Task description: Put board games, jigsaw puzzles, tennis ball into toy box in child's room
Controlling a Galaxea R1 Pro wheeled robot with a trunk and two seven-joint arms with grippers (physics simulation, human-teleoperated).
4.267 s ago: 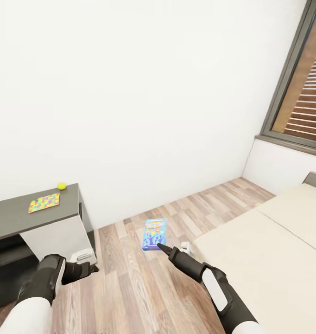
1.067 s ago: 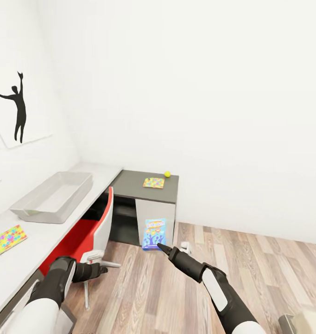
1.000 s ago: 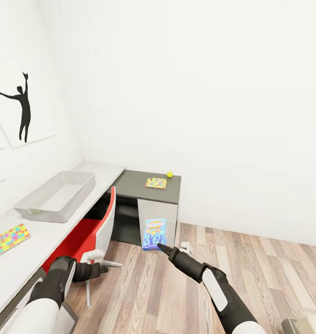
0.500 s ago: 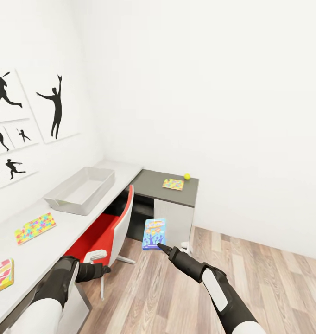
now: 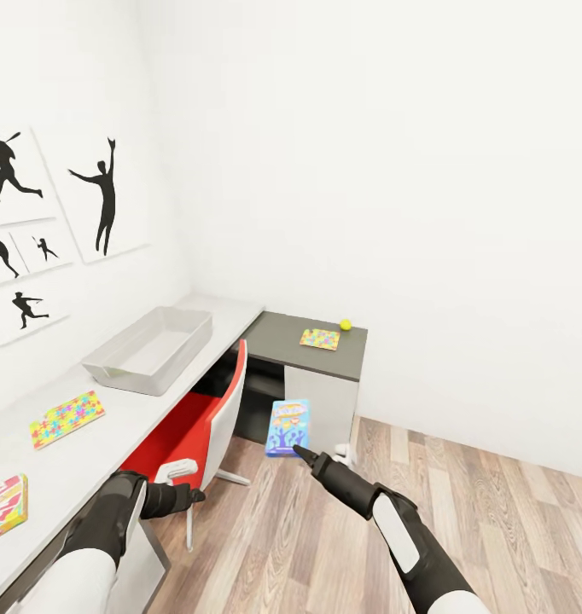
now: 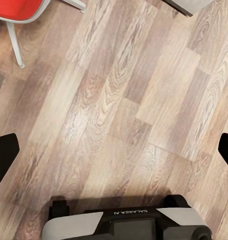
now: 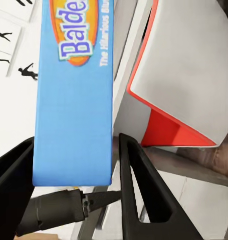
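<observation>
Two black fingers (image 7: 131,175) of the right gripper (image 5: 301,452) clamp a blue game box (image 5: 287,427), held upright in the air in front of the red chair (image 5: 197,418). The left gripper (image 5: 189,495) hangs low beside that chair with its fingers (image 6: 3,160) spread wide over the wood floor (image 6: 124,100). Behind the chair, on the pale surface (image 5: 120,418), sits the grey tray (image 5: 150,350), with a jigsaw square (image 5: 66,418) nearer the robot and a red game box (image 5: 1,507) nearer still. On the dark lower surface (image 5: 282,333) lie a second jigsaw square (image 5: 319,339) and a yellow ball (image 5: 345,324).
</observation>
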